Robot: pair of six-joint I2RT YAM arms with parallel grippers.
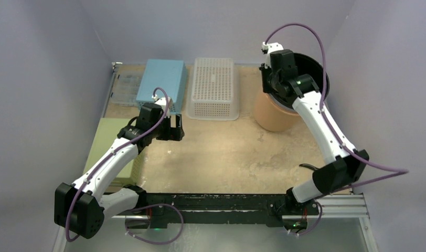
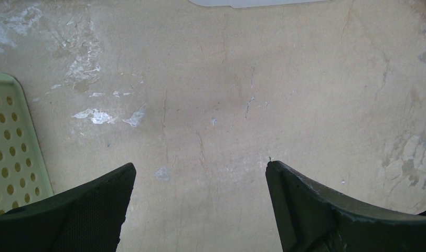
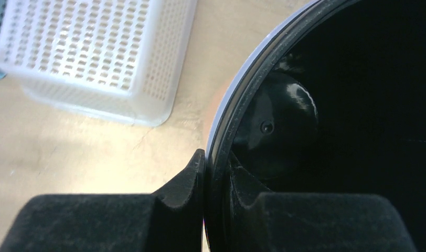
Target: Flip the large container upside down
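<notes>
The large container (image 1: 274, 116) is a terracotta-coloured pot with a black inside and a black rim. It stands at the back right of the table with its mouth facing up. My right gripper (image 1: 269, 79) is shut on the left side of its rim. In the right wrist view the gripper (image 3: 219, 169) has one finger outside the rim (image 3: 237, 105) and one inside, both pressed against it. My left gripper (image 1: 175, 128) hangs open over bare table left of centre. Nothing lies between the jaws of that gripper (image 2: 200, 168).
A white perforated basket (image 1: 213, 86) sits upside down just left of the pot, also seen as the basket (image 3: 90, 52). A blue box (image 1: 161, 79) lies beside it. A green perforated tray (image 1: 108, 142) lies at the left under my left arm. Walls stand close on three sides.
</notes>
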